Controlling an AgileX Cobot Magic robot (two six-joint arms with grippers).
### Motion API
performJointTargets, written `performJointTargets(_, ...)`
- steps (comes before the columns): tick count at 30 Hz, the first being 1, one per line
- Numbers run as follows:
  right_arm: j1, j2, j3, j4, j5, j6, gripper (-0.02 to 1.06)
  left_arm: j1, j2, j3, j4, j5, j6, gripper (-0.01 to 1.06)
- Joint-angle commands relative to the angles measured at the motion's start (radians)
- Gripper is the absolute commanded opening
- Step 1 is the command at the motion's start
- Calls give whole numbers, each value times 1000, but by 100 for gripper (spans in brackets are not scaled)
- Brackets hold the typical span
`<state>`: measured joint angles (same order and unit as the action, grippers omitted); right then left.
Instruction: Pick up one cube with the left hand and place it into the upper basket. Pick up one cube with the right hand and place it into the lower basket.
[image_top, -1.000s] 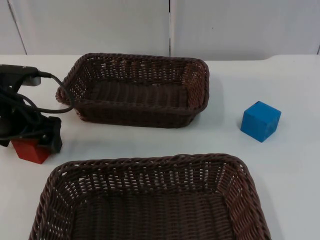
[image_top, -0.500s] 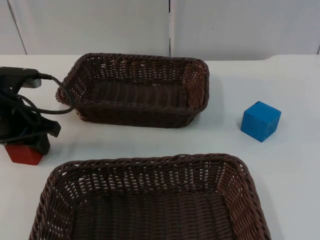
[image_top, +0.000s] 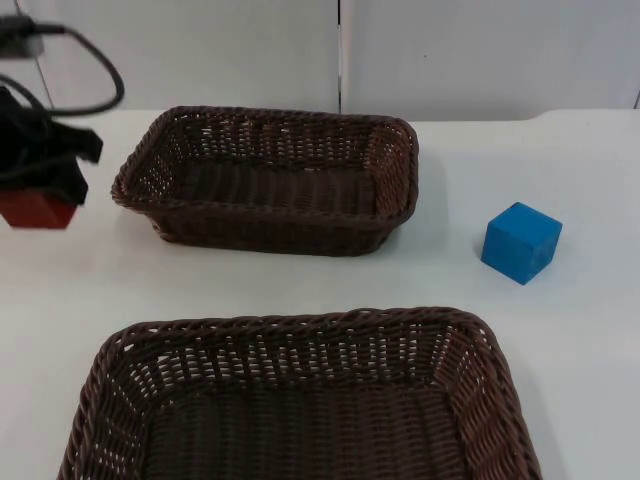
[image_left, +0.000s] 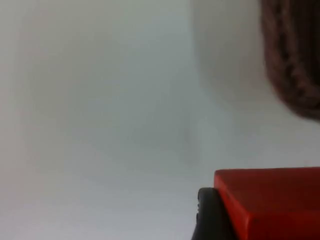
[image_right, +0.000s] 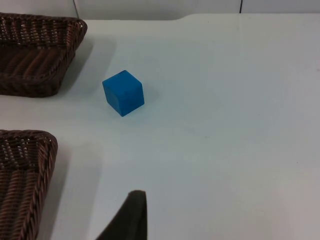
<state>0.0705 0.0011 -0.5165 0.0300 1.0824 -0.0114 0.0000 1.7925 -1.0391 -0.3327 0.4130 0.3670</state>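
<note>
Left end effector (image_top: 40, 195): clamped on red cube (image_top: 36, 209), raised off the tabletop (image_top: 300, 280), left of upper basket (image_top: 270, 180). Right end effector (image_right: 131, 217): waiting above the tabletop; finger opening cannot be told. Blue cube (image_top: 520, 242): on tabletop, right of upper basket. Lower basket (image_top: 300, 400): nearest.
</note>
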Motion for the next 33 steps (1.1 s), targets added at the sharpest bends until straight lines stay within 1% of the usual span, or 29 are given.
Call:
performJointTargets(1,-5,-1,0,1,-5,3,105,1,-59,-5,-22,19,-5,0)
performJointTargets(9,-5,-1,0,1,-5,3,105,1,-129,-5,-59,29,-5,0)
performJointTargets(14,-5,-1,0,1,-5,3,105,1,-130,-5,-75,53,-3,0)
performJointTargets(33,-5,-1,0,-1,-5,3,105,0,-130,-5,-75,53,3,0)
